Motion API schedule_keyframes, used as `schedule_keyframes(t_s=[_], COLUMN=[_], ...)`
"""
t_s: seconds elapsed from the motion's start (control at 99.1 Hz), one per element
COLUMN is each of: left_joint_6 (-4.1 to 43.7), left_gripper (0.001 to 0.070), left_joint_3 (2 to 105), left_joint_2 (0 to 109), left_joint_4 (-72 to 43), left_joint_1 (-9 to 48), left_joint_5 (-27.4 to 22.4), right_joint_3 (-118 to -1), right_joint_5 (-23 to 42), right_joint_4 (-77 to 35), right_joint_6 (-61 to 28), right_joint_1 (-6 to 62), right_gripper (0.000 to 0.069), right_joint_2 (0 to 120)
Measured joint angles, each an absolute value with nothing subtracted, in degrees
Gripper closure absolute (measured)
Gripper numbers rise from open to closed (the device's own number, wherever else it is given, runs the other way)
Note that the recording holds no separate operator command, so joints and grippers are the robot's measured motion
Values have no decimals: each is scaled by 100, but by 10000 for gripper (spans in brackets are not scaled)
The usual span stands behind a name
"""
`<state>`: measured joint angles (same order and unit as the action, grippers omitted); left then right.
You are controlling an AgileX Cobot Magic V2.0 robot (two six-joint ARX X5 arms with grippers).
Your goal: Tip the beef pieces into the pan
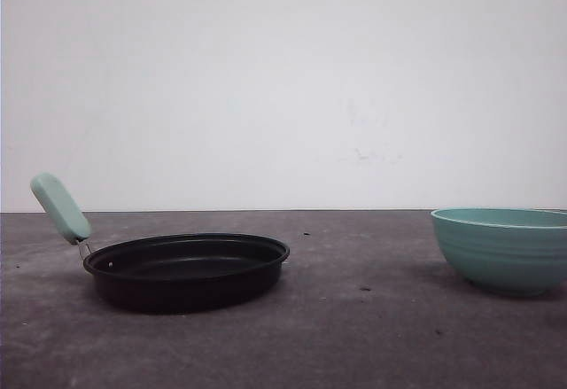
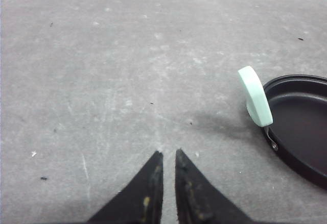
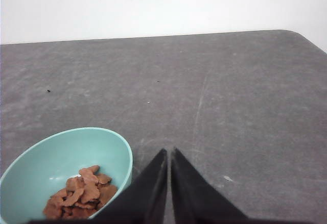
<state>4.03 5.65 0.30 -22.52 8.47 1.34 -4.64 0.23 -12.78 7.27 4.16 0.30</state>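
right wrist view – beef pieces [image 3: 79,193] beside closed jaws

Black pan [image 1: 187,270], teal bowl [image 1: 502,249], reddish-brown beef pieces [image 3: 80,193].

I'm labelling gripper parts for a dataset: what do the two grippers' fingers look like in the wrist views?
The left gripper has two black, wedge-shaped fingers tapering to narrow tips, with scuffed, yellowish-brown flecks on their surfaces. The right gripper has matching black tapered fingers, looking cleaner and smoother. No cables or markings are visible on either.
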Motion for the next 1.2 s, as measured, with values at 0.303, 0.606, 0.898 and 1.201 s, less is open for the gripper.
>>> schedule_keyframes(t_s=[0.303, 0.606, 0.898, 1.201], left_joint_6=[403, 403, 460, 2228], left_gripper=[693, 693, 693, 693], left_joint_3=[563, 563, 497, 482], left_joint_2=[30, 30, 30, 30], left_joint_4=[-2248, -2248, -1968, -1695], left_joint_1=[847, 847, 847, 847], left_joint_5=[134, 134, 132, 117], right_joint_3=[-464, -464, -464, -464], right_joint_5=[23, 3, 5, 3], right_joint_4=[-1288, -1284, -1175, -978], right_joint_6=[727, 729, 731, 805], right_joint_1=[416, 416, 416, 416], right_gripper=[681, 681, 681, 681], right_joint_2=[30, 30, 30, 30])
